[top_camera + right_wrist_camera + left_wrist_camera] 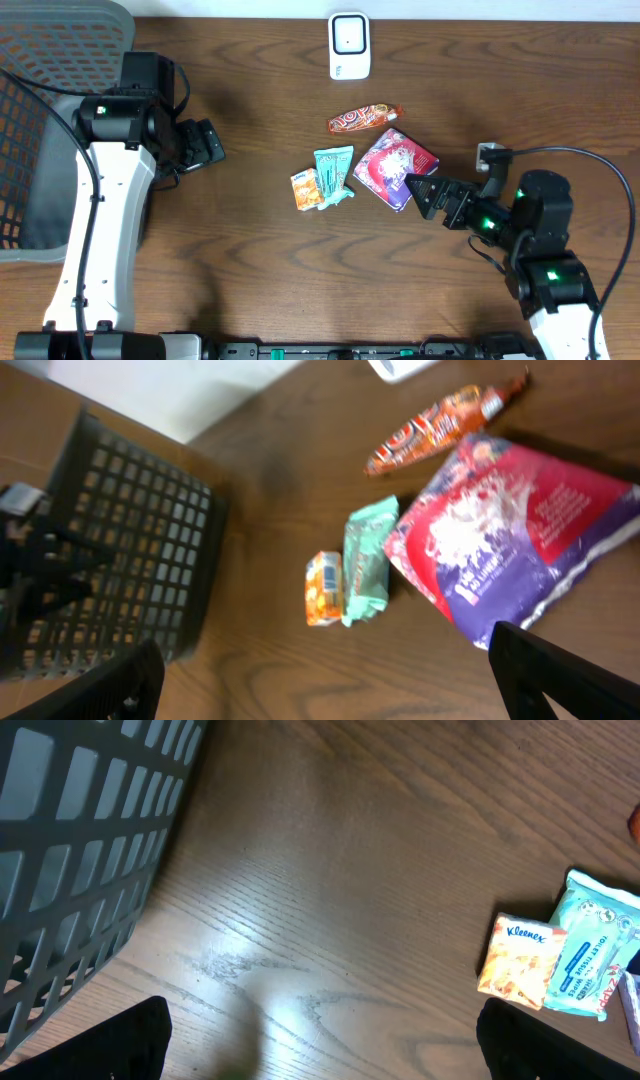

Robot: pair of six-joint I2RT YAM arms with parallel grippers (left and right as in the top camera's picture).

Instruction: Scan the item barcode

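Observation:
The items lie in a cluster at mid-table: an orange-red candy bar [366, 118], a purple and red pouch [394, 167], a teal wipes packet [334, 172] and a small orange Kleenex pack [307, 189]. No barcode shows on any of them. A white scanner [349, 45] stands at the far edge. My right gripper [416, 196] is open, just right of the pouch [520, 540], with nothing between its fingers [560, 680]. My left gripper [213, 148] is open and empty over bare wood, well left of the Kleenex pack [520, 960] and the teal packet [595, 955].
A dark mesh basket [50, 100] fills the far left corner, close behind the left arm, and shows in both wrist views [80, 850] [110, 550]. Bare wood lies between the left gripper and the cluster. The table's near edge runs along the bottom.

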